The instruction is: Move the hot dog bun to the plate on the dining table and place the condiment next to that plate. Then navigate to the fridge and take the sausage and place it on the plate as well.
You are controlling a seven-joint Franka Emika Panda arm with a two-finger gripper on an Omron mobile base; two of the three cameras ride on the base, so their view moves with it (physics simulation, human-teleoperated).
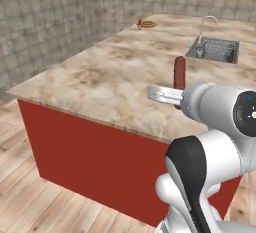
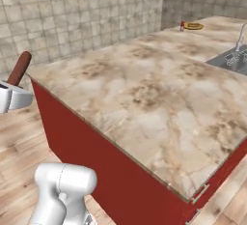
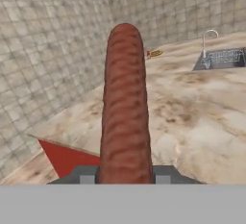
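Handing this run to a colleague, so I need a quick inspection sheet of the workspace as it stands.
Surface: marble dining table on red cabinets, sink at right.
Job's things: sausage in the grip; plate at the far corner with something tan on it, too small to tell; condiment beside it.
Clutter: nothing seen.
Grippers: gripper shut on the sausage, short of the table's near end.
Cables: nothing seen.
Surroundings: grey tiled walls, wooden floor.
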